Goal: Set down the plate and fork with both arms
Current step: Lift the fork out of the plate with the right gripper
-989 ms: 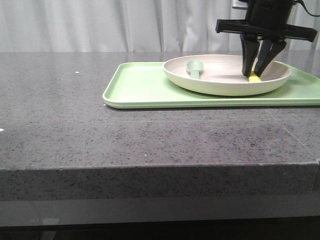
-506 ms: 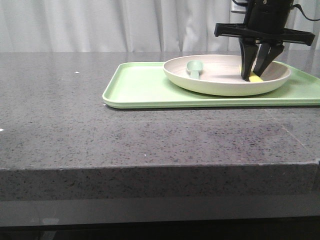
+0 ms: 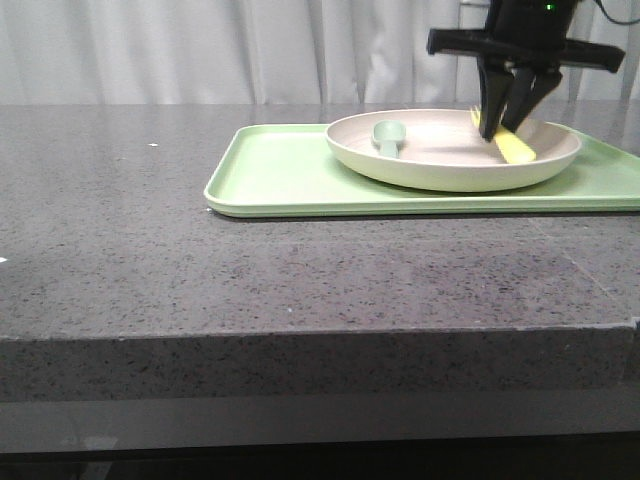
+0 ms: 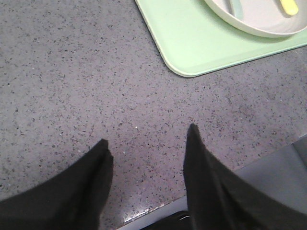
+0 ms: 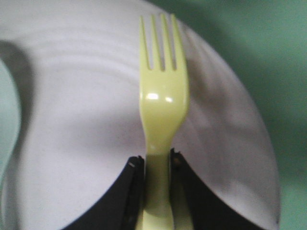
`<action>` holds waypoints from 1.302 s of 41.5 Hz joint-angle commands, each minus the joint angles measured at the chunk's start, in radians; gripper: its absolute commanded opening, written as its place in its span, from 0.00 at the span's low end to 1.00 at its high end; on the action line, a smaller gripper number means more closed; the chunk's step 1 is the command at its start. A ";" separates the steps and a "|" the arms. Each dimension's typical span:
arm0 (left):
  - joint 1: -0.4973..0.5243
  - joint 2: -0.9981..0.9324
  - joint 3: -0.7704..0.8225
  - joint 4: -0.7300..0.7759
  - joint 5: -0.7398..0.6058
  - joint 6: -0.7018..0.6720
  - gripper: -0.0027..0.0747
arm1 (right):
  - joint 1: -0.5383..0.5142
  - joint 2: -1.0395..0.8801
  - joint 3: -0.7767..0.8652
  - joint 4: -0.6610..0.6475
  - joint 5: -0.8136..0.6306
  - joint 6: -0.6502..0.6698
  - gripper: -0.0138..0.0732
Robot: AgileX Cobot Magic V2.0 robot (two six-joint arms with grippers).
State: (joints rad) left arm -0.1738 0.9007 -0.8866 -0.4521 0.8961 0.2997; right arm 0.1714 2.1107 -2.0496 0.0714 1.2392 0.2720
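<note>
Left gripper hangs over bare grey stone countertop, its two black fingers spread with nothing between them; the light-green tray lies ahead of it and to its right, apart from it. On that tray sits the plate, holding a grey-green spoon in its left part, well left of the other gripper. Right gripper is pressed together on the handle of the fork, whose tines stick out beyond the fingertips. From the front, the fork hangs tilted just over the plate's right side, its lower end near the plate's inner surface; contact cannot be told.
</note>
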 commanded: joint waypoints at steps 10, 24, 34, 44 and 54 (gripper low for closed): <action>-0.001 -0.007 -0.027 -0.022 -0.048 0.000 0.48 | -0.005 -0.115 -0.078 -0.002 0.098 -0.056 0.13; -0.001 -0.007 -0.027 -0.022 -0.037 0.000 0.48 | -0.047 -0.290 -0.034 -0.012 0.098 -0.162 0.10; -0.001 -0.007 -0.027 -0.022 -0.037 0.000 0.48 | -0.193 -0.366 0.120 0.042 0.097 -0.272 0.10; -0.001 -0.007 -0.027 -0.022 -0.037 0.000 0.48 | -0.260 -0.326 0.278 0.139 0.029 -0.358 0.10; -0.001 -0.007 -0.027 -0.022 -0.037 0.000 0.48 | -0.261 -0.247 0.291 0.164 -0.017 -0.359 0.10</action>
State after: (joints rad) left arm -0.1738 0.9007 -0.8866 -0.4482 0.9006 0.3013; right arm -0.0829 1.8958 -1.7377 0.2037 1.2464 -0.0726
